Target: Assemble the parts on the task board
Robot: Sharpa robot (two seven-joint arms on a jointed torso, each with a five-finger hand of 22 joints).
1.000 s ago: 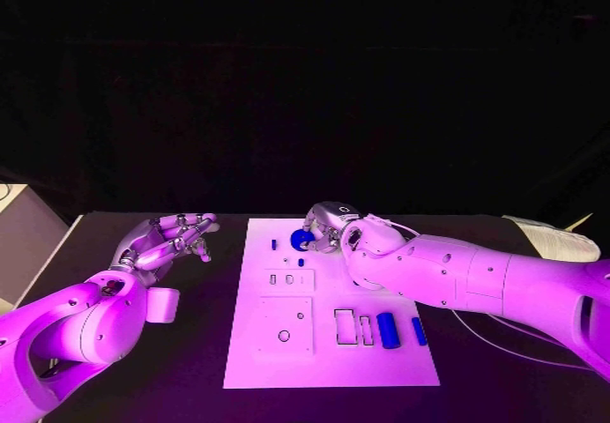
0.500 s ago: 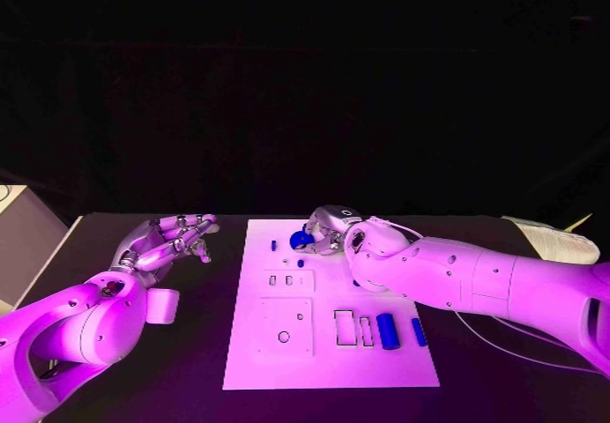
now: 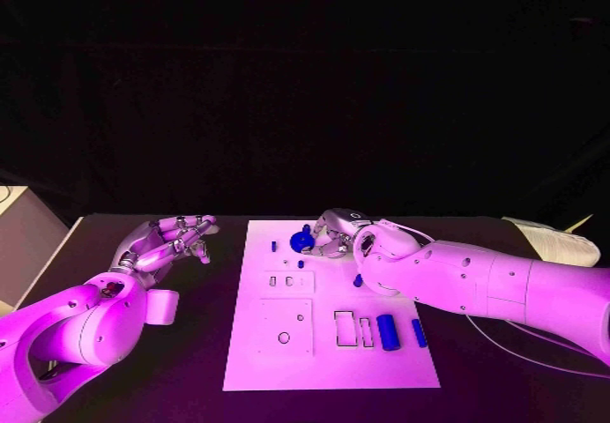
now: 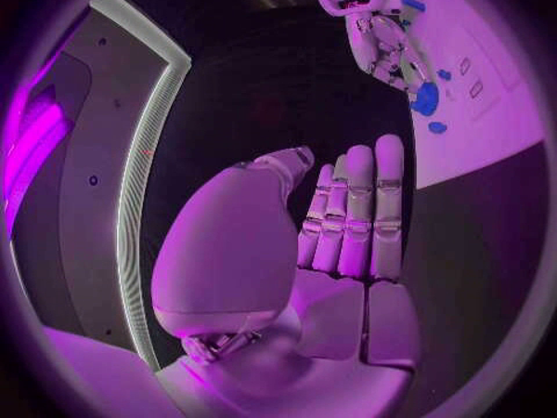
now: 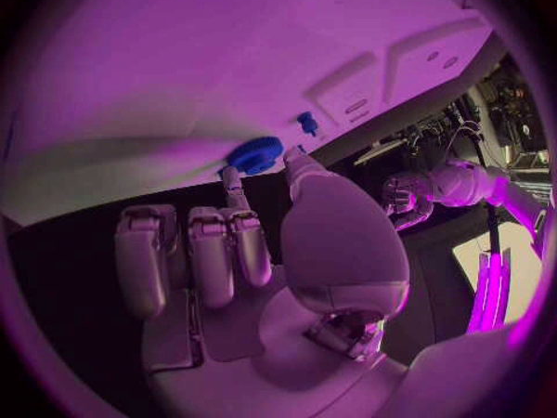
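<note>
The white task board (image 3: 331, 352) lies in the middle of the black table. At its far end my right hand (image 3: 336, 231) draws back from a round blue toothed part (image 3: 302, 239) on the board, thumb and a finger still beside it; the right wrist view shows that part (image 5: 255, 153) at the fingertips (image 5: 236, 188). Small blue pegs (image 3: 273, 244) (image 3: 301, 262) stand near it. Another small blue piece (image 3: 357, 280) lies by my right forearm. Two blue bars (image 3: 388, 331) (image 3: 419, 331) lie at the board's near right. My left hand (image 3: 172, 240) hovers left of the board with fingers partly curled, holding nothing.
The board carries raised white blocks with slots and holes (image 3: 288, 279) (image 3: 285, 324) and a rectangular recess (image 3: 345, 326). A pale box edge (image 3: 26, 238) stands at the table's left side. A white object (image 3: 553, 240) lies at the far right.
My right hand and forearm have shifted slightly to the right, uncovering a small blue piece beside the forearm. The round blue part stays in the same place. The left hand has not moved.
</note>
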